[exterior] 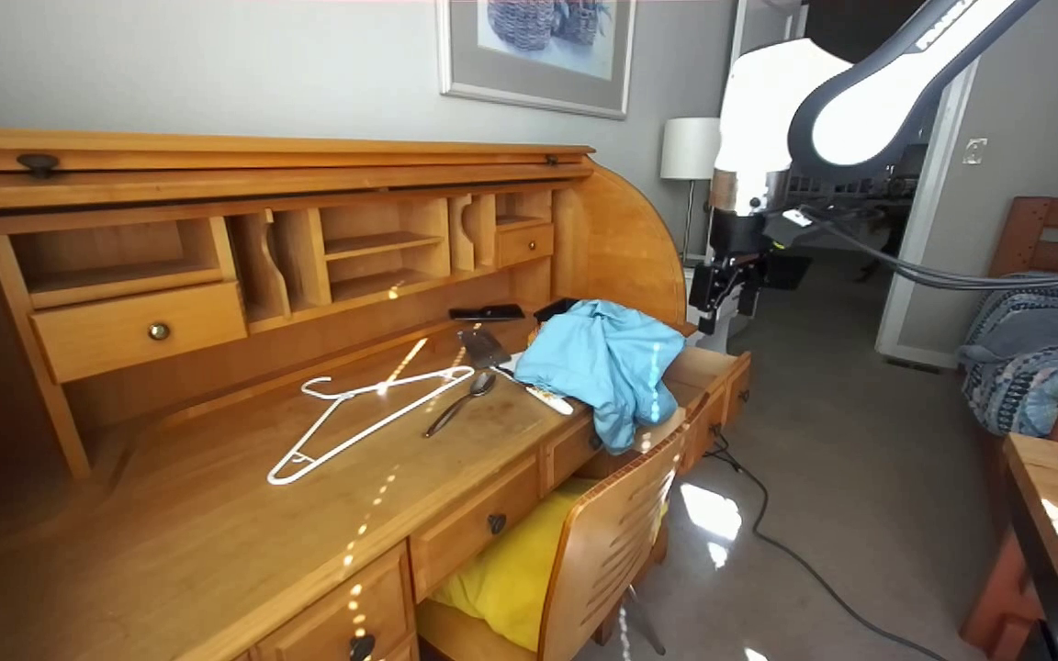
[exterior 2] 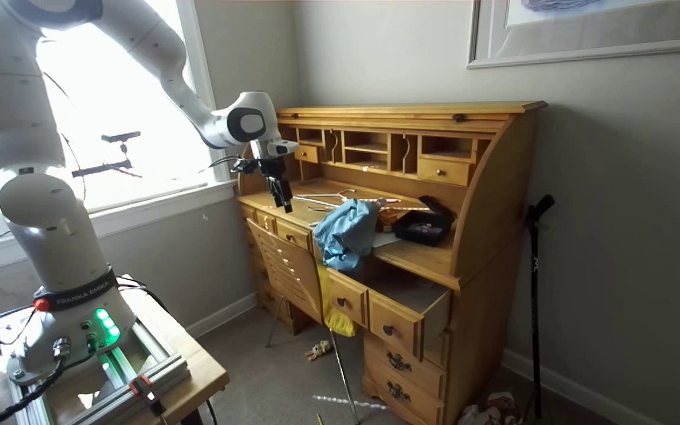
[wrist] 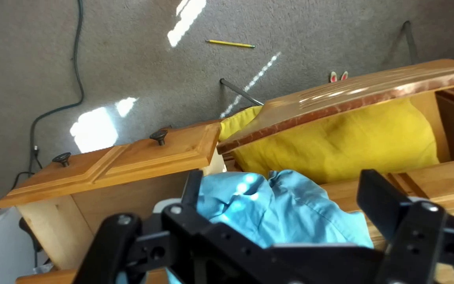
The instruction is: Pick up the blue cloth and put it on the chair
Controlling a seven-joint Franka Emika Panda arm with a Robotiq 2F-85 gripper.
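The blue cloth lies crumpled on the wooden desk's front edge, partly hanging over it, in both exterior views. In the wrist view the cloth shows beyond and between the fingers, its lower part hidden by the gripper body. My gripper is open and empty, its fingers wide apart. In both exterior views the gripper is in the air, above and apart from the cloth; it also shows here. The wooden chair stands at the desk's front with a yellow cushion on its seat.
On the desk lie a white hanger, a spoon, a spatula and an open black box. A drawer is pulled out beside the chair. A cable and a pencil lie on the floor.
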